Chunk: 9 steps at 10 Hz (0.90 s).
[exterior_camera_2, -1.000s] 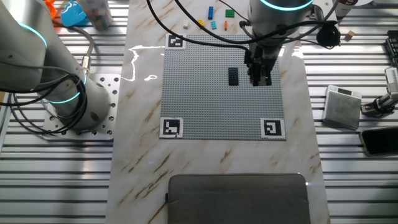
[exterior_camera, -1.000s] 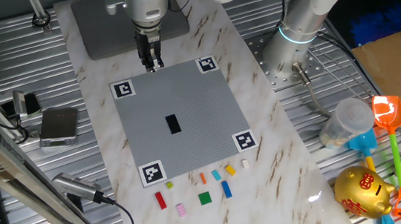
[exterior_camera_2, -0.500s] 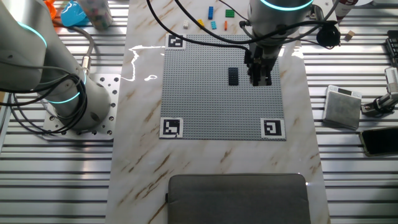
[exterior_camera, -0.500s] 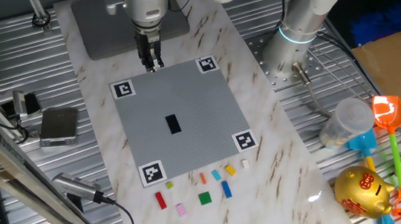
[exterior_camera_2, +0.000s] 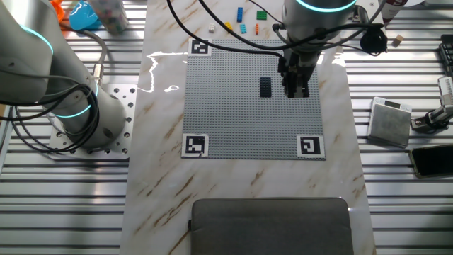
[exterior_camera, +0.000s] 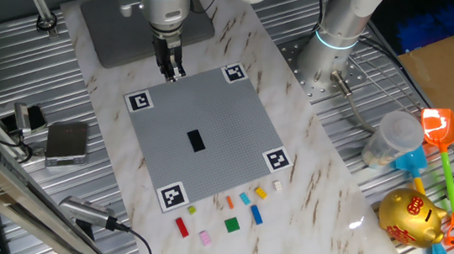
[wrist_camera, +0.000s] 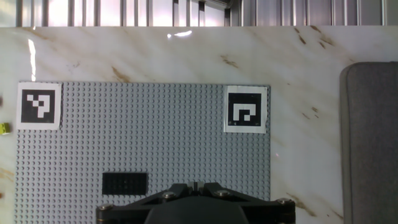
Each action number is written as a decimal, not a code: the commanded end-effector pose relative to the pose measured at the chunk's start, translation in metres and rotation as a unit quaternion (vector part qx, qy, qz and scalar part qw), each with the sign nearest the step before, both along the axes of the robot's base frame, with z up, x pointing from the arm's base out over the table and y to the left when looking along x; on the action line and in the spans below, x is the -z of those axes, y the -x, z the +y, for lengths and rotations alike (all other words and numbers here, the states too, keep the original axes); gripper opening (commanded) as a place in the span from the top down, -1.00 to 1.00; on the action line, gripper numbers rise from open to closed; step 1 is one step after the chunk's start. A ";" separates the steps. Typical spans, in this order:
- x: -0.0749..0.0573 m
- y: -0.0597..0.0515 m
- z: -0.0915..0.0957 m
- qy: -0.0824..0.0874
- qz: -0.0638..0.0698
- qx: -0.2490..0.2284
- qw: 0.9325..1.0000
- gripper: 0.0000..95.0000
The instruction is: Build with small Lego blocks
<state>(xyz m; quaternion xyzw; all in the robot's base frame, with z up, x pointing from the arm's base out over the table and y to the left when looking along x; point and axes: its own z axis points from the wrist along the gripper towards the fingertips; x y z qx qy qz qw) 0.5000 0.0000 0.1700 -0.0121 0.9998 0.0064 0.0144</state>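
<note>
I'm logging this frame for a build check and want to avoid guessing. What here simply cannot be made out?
- Stud counts of the loose small Lego blocks: too small.
- Whether the black brick is pressed fully into the grey plate: not visible.

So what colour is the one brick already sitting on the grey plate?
Black; it shows best in the hand view.

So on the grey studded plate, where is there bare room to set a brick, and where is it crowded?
The plate is bare all around the single black brick, out to the four corner markers. The gripper hangs over the plate's edge between two markers. The crowded spot is the marble strip just off the plate's opposite edge, where the loose coloured bricks are scattered.
</note>
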 end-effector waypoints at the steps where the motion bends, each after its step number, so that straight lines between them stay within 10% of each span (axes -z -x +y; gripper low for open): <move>1: 0.000 0.000 0.000 0.001 0.001 0.000 1.000 1.00; 9: 0.000 0.000 0.000 0.001 0.003 -0.033 0.999 1.00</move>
